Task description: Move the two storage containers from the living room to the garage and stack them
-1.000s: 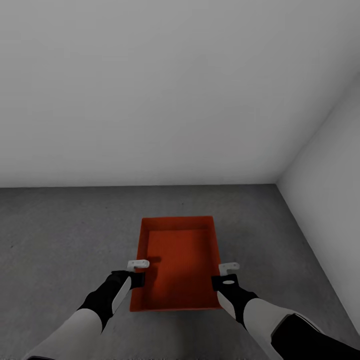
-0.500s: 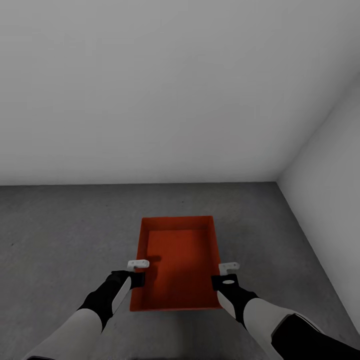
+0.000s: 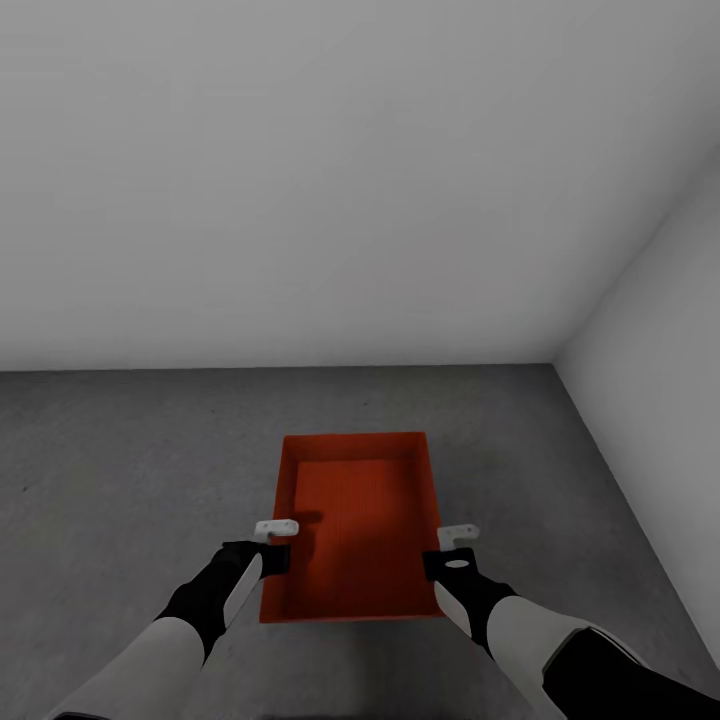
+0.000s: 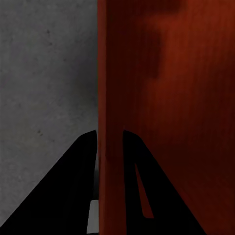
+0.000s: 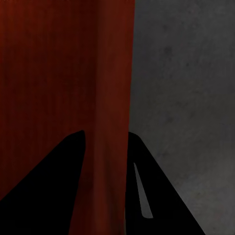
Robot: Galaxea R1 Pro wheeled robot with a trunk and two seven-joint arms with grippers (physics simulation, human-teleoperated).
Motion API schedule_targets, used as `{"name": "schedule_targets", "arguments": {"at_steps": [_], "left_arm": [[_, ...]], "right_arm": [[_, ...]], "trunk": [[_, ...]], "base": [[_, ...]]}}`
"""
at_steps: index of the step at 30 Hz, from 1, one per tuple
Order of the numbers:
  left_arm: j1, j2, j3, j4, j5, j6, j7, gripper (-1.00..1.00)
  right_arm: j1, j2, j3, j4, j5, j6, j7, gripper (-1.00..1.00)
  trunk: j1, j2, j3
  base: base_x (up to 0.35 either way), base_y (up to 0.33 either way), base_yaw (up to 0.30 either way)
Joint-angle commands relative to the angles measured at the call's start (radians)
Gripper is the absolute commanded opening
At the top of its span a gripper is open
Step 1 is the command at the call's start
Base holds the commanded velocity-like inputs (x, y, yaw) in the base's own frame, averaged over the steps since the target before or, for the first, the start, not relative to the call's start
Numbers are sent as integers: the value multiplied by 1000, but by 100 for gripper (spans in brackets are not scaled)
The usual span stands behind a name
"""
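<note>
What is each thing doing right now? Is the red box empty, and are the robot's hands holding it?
storage container: upright, open-topped, empty, over the grey floor.
left gripper: jaws shut on the container's left wall, one finger each side.
right gripper: jaws shut on the container's right wall, one finger each side.

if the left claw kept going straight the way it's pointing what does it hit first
Probably the grey concrete floor. The left claw straddles the red container's side wall and points down along it; how far below the floor lies is unclear.
</note>
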Motion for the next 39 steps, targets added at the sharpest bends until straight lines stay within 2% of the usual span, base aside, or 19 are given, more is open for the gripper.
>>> {"name": "schedule_targets", "arguments": {"at_steps": [1,23,39], "left_arm": [[-1,3,-7,-4,-20,-31,16,-100],[-1,-1,-7,-5,-17,-28,9,-100],[-1,-2,-7,-5,-17,-28,12,-100]], "right_arm": [[0,0,9,30,-20,7,-13,-100],[0,-2,9,30,-20,7,-13,-100],[0,-2,9,30,-20,8,-12,-100]], "trunk": [[0,-1,-1],[0,-1,-1],[62,-113,-51]], "base": [[0,0,0],[0,0,0],[0,0,0]]}}
